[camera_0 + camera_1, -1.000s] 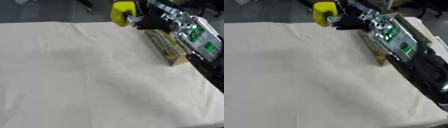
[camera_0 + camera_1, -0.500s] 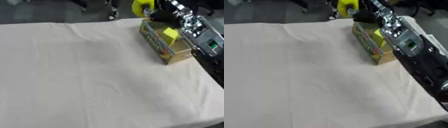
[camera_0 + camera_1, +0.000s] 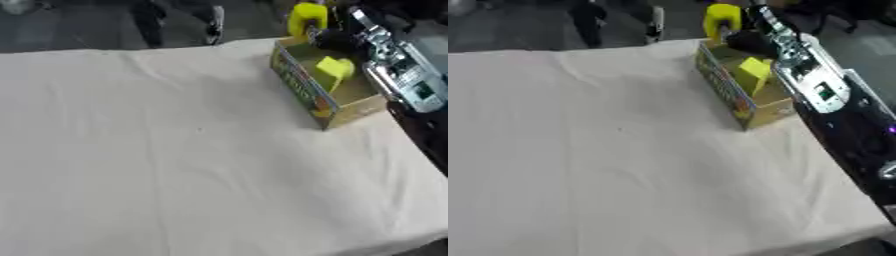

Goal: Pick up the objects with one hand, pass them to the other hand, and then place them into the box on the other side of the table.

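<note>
My right hand (image 3: 750, 41) reaches in from the right over the far end of the cardboard box (image 3: 300, 86), which stands at the table's far right. Its fingers are shut on a yellow object (image 3: 306, 16), held just above the box's far rim. A yellow-green piece (image 3: 335, 68) lies inside the box. The arm's silver forearm (image 3: 811, 82) covers the right wall of the box. My left hand shows in neither view.
A cream cloth (image 3: 157, 150) covers the table, whose right edge runs under my arm. Beyond the far edge is a dark floor with dark legs (image 3: 214, 22) of something standing there.
My right hand has carried the yellow object rightward, from left of the box's far end to over it. The picture has shifted too, so the camera moved.
</note>
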Controlling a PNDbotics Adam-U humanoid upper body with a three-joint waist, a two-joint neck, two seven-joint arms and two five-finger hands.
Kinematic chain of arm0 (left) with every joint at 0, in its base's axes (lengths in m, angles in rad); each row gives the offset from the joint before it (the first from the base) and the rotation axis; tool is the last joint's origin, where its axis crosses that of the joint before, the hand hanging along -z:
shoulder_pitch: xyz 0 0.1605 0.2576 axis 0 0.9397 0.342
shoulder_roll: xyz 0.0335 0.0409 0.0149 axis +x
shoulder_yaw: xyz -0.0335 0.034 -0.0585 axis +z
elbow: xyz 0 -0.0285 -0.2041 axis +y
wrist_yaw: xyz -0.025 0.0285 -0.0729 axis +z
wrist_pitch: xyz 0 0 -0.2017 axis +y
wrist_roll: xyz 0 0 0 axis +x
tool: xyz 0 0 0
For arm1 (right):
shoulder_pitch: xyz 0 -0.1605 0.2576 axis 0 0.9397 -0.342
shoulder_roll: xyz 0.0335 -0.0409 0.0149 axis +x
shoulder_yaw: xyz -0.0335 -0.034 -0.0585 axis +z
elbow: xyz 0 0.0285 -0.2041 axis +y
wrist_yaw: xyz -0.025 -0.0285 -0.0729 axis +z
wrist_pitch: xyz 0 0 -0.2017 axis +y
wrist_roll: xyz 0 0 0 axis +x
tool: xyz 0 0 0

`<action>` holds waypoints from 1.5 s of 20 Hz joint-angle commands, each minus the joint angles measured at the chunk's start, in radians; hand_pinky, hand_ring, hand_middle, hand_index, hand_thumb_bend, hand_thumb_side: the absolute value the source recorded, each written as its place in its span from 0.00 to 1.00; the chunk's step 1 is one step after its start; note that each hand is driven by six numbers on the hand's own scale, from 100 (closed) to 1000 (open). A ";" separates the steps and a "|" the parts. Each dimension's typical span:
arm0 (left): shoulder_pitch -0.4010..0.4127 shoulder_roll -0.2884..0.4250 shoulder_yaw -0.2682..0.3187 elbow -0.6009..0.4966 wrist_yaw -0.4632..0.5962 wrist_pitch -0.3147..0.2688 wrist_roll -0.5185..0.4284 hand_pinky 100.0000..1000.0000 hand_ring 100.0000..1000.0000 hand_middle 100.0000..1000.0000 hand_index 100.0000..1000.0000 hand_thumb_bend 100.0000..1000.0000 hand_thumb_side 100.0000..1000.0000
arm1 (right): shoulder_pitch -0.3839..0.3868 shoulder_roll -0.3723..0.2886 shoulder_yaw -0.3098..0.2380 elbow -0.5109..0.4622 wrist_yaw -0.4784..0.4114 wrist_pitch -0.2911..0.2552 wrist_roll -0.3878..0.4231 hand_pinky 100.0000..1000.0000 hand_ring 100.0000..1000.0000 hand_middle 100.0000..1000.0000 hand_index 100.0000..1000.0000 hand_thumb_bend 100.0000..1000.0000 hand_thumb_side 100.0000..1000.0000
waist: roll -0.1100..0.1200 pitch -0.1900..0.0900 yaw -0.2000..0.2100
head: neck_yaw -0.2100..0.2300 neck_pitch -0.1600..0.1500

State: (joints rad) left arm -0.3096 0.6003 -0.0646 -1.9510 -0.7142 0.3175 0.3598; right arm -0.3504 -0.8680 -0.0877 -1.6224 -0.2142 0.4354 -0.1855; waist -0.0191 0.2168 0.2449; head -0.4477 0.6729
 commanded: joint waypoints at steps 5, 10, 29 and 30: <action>-0.005 0.015 0.013 -0.008 0.013 -0.002 0.022 0.43 0.56 0.64 0.80 0.37 0.25 | -0.002 -0.024 -0.031 0.080 0.042 0.021 -0.060 0.86 0.78 0.57 0.59 0.00 0.16 | 0.016 0.004 -0.005 | -0.049 -0.020; -0.005 0.015 0.013 -0.007 0.012 -0.004 0.025 0.44 0.56 0.64 0.80 0.36 0.26 | 0.006 -0.022 -0.041 0.141 0.083 0.041 -0.087 0.87 0.79 0.57 0.60 0.00 0.14 | 0.016 0.004 -0.006 | -0.068 -0.027; -0.008 0.009 0.007 -0.007 0.020 -0.016 0.028 0.44 0.55 0.63 0.80 0.35 0.26 | -0.002 -0.004 -0.042 0.260 0.284 -0.021 0.049 0.89 0.87 0.78 0.85 0.22 0.32 | 0.023 0.000 -0.001 | -0.030 -0.012; -0.008 0.009 0.007 -0.007 0.020 -0.016 0.028 0.44 0.55 0.63 0.80 0.35 0.26 | -0.003 -0.004 -0.043 0.261 0.292 -0.026 0.052 0.89 0.88 0.78 0.86 0.23 0.31 | 0.023 0.000 -0.001 | -0.029 -0.013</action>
State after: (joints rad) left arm -0.3087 0.5908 -0.0652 -1.9477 -0.7019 0.3060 0.3862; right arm -0.3417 -0.8452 -0.1169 -1.3567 0.0617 0.4213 -0.1403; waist -0.0097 0.2191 0.2445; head -0.4804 0.6587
